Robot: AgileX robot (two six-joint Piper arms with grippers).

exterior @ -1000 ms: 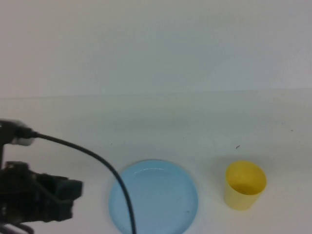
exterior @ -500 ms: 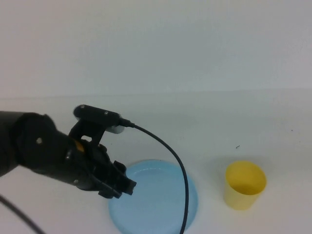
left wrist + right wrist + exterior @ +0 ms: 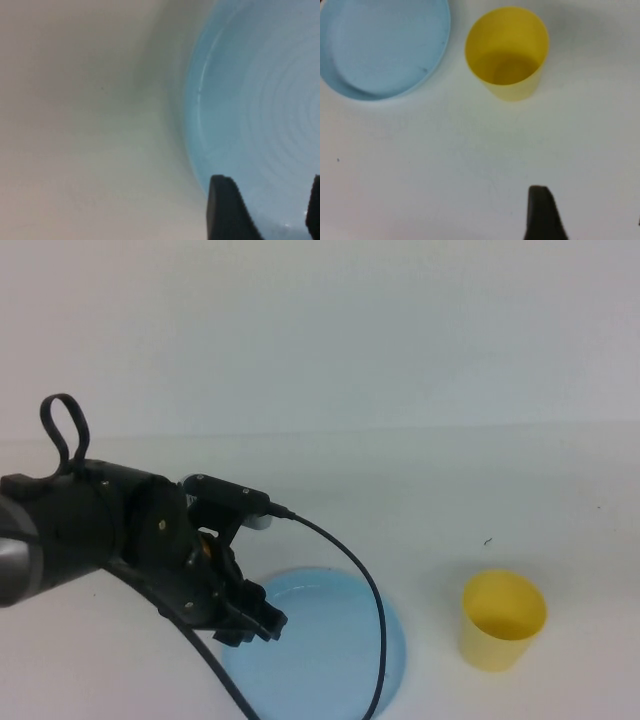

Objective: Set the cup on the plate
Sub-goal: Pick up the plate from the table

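High view: your left hand [image 3: 262, 625] hangs over the plate's [image 3: 330, 660] left edge, empty. The cup [image 3: 502, 620] stands upright on the tabletop [image 3: 420, 490], just right of the plate, apart from it. Right hand not in view here.

Left wrist view: fingers [image 3: 225, 210] spread wide above the plate [image 3: 260, 125].

Right wrist view: one finger [image 3: 542, 215] shows, far finger at the frame edge, so the right hand [image 3: 587, 220] looks wide, empty, near the cup [image 3: 507, 50]. Cup's likely light, thin, slick plastic; pinch across the wall below the rim, gently.
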